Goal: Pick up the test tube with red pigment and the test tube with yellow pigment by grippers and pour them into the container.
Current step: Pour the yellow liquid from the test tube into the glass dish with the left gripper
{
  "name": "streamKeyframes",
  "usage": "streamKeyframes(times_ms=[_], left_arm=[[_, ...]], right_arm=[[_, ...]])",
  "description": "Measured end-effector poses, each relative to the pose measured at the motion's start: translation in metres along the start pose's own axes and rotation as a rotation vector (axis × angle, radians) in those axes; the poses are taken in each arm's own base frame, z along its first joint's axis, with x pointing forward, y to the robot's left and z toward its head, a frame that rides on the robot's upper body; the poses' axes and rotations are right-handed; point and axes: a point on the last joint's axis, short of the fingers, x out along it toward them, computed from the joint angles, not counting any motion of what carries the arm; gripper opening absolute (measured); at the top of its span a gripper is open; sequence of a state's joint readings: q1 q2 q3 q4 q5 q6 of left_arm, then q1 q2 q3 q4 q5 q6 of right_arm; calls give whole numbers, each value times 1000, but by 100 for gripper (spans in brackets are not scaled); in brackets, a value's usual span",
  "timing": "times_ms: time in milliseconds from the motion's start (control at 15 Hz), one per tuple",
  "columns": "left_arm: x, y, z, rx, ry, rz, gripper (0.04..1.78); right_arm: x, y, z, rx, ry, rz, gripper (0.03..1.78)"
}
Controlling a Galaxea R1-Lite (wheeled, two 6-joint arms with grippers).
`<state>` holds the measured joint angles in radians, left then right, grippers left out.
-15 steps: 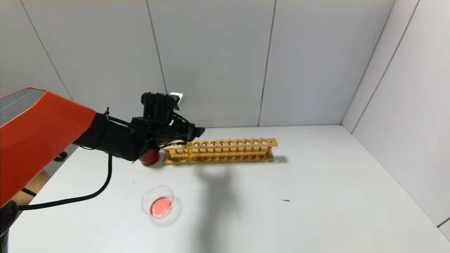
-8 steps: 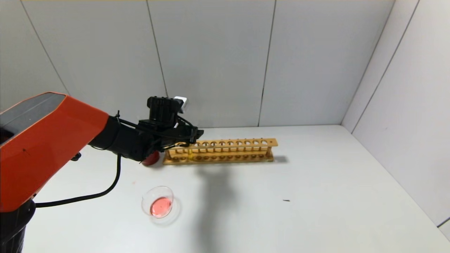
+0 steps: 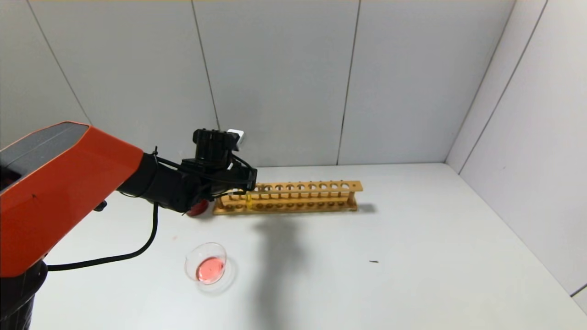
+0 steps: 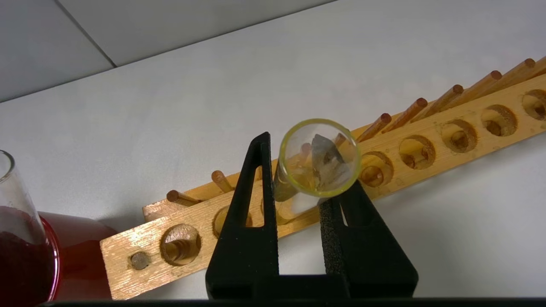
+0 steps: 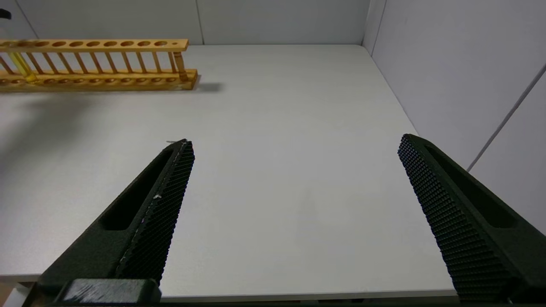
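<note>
The test tube with yellow pigment (image 3: 249, 200) stands in a hole near the left end of the wooden rack (image 3: 302, 197). In the left wrist view its open mouth (image 4: 319, 157) shows between my left gripper's (image 4: 298, 179) black fingers. They press on both sides of the tube, which leans a little. In the head view the left gripper (image 3: 247, 181) sits over that end of the rack. The container (image 3: 206, 266), a low glass dish, holds red liquid on the table in front. No tube with red liquid shows in the rack. My right gripper (image 5: 295, 140) is open and empty.
A dark red cup (image 3: 198, 207) stands left of the rack, mostly behind my left wrist. In the left wrist view a clear glass tube (image 4: 13, 187) stands in it. The rack's other holes (image 4: 417, 151) are empty. Grey walls close the back and right.
My left arm has come lower and the gripper has closed on the yellow tube. The container and rack have not moved.
</note>
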<state>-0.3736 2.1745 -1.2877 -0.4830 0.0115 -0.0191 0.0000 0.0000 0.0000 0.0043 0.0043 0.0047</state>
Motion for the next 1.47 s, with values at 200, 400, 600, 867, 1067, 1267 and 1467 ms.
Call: streamKeyframes(times_ms=[200, 400, 600, 867, 1067, 1267, 1467], left_arm=[[-2, -2, 3, 3, -7, -3, 32], [-14, -2, 19, 20, -47, 3, 32], [-48, -2, 55, 68, -135, 33, 32], [-113, -1, 97, 151, -219, 56, 32], [-155, -2, 106, 221, -251, 102, 32], [-188, -4, 84, 288, -227, 131, 32], [-217, 5, 51, 394, -186, 166, 33]], right_arm=[[0, 0, 0, 0, 0, 0, 175], [0, 0, 0, 0, 0, 0, 175], [0, 0, 0, 0, 0, 0, 175], [0, 0, 0, 0, 0, 0, 175], [0, 0, 0, 0, 0, 0, 175], [0, 0, 0, 0, 0, 0, 175], [0, 0, 0, 0, 0, 0, 175]])
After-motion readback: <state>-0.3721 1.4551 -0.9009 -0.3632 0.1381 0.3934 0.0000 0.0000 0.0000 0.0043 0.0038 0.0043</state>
